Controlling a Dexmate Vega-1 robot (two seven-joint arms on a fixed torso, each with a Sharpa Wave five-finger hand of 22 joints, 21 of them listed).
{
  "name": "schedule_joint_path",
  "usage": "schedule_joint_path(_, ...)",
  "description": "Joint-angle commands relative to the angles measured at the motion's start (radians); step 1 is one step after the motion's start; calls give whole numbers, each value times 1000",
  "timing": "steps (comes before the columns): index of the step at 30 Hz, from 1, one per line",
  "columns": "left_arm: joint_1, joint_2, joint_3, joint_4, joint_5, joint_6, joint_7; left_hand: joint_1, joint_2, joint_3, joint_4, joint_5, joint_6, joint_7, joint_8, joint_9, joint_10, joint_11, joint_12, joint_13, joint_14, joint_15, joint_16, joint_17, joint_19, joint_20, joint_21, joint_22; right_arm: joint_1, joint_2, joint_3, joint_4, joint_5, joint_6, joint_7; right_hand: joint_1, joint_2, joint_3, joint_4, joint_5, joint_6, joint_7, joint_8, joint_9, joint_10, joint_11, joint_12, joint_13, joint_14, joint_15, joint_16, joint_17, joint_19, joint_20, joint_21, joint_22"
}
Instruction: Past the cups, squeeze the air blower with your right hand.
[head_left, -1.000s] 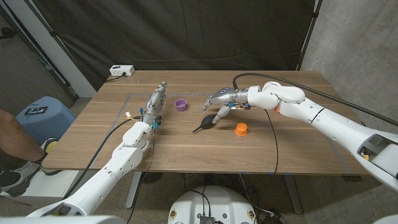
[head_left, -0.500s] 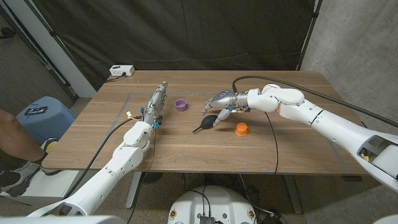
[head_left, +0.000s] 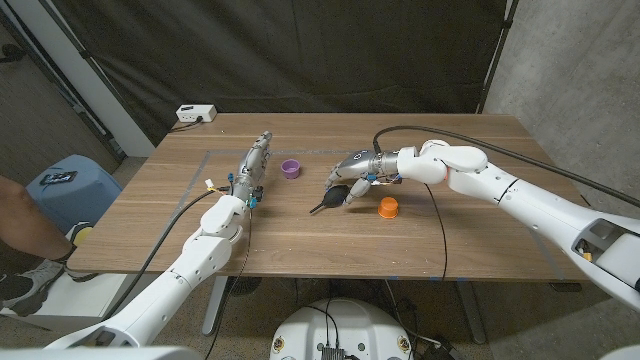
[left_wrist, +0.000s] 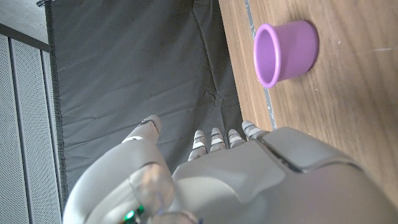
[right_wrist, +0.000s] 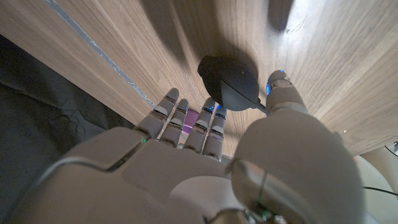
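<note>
right arm: comes in from the head view's lower right, forearm stretched across the bench (head_left: 470, 240) toward its middle, black cable looping off the wrist.
right hand (head_left: 352, 170): over the air blower (head_left: 330, 197), palm down, fingers (right_wrist: 186, 121) extended side by side past the bulb, thumb (right_wrist: 281, 90) on the opposite side of it. Right wrist view: bulb sits between fingers and thumb, gap around it visible, so hand is wide, nothing held; contact at the thumb tip cannot be told.
air blower: black, lying on the bench near centre, bulb under the right hand, nozzle pointing out toward the robot's left and the near edge. Lies between the purple cup (head_left: 290, 168) and the orange cup (head_left: 388, 208).
purple cup: upright, toward the far side, just right of the left hand's fingertips in the head view.
orange cup: mouth down, just beside the right hand on its near side, apart from the blower.
left arm: in from the lower left, forearm along the bench.
left hand (head_left: 250, 166): raised over the bench, fingers straight and together pointing at the far edge, thumb held apart, holding nothing. Left wrist view has the purple cup ahead of the fingertips, not touching.
on the bench: white power strip (head_left: 196, 113) at the far left corner; off the bench: blue stool (head_left: 62, 183) on the floor at left; a person's leg (head_left: 25, 230) at the left edge.
</note>
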Motion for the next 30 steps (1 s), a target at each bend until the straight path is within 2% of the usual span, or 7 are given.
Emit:
schedule_joint_path(1,-4,-2,6,-10,7,8,10,-5,-1,4,0,3,6,-1,3,5,5,-1,1,1,2,0,0,2,0,1,-1,4,14,7,-10,35,-8,23,-23,13,-1,3,3,12,9,2,6,4,11,-4,0,4,12,-68,8,3,3,-4,-1,2)
schedule_joint_path(30,-3,-8,13,-13,10,8,12,-9,-2,7,-1,3,9,-1,4,5,5,-1,1,1,2,0,0,2,4,2,-12,5,43,43,-39,67,-16,29,-33,23,-4,5,7,29,29,5,10,4,31,4,3,8,26,-79,16,10,11,-7,-5,3)
